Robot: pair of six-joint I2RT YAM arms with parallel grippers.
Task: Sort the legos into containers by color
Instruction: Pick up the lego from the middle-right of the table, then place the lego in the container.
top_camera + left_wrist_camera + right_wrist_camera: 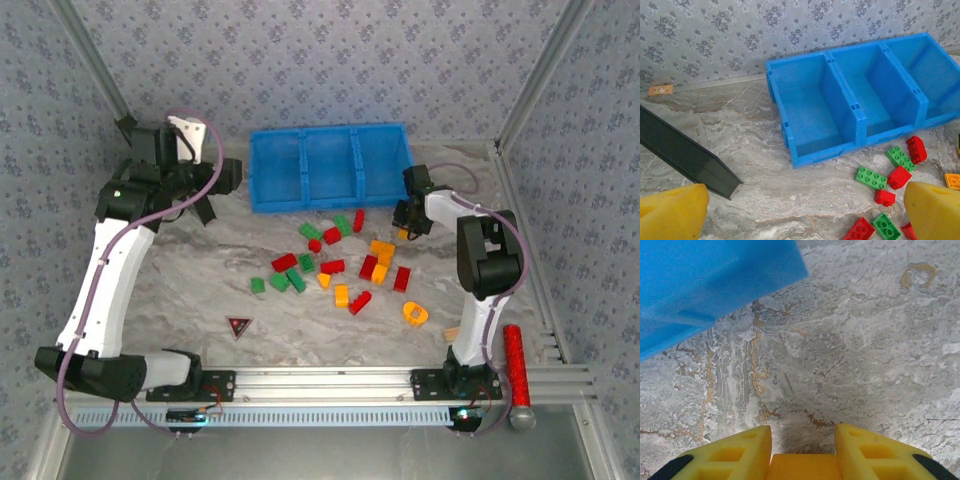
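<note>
On the left, the left gripper (pixel 802 212) is hanging with its yellow fingers (pixel 670 212) spread wide and grasping nothing. Its arm is rising in a long reach from the base and folding at the elbow, so the wrist is pointing across toward the blue bin (pixel 815 155), whose three containers are lying ahead of those fingers and a little to their right. A black panel (pixel 685 155) is slanting just beyond the left fingertip. The legos (pixel 332 266) are lying loose on the marbled tabletop (pixel 865 340), the nearest red and green ones just ahead of the right fingertip, the rest spreading toward the right arm. There the right gripper (pixel 803 445) is clenching an orange-yellow brick (pixel 805 467), which is sitting flush between its two fingers, low at the table, with the bin's corner ahead and to the fingers' left. To do this step well, I judge the grip should be kept square while lifting straight up, clearing the bin wall before swinging left over one compartment, and releasing low so the brick is not bouncing out. The right arm is standing steeply from its base, elbow high, forearm reaching forward and leftward, wrist tipped down.
</note>
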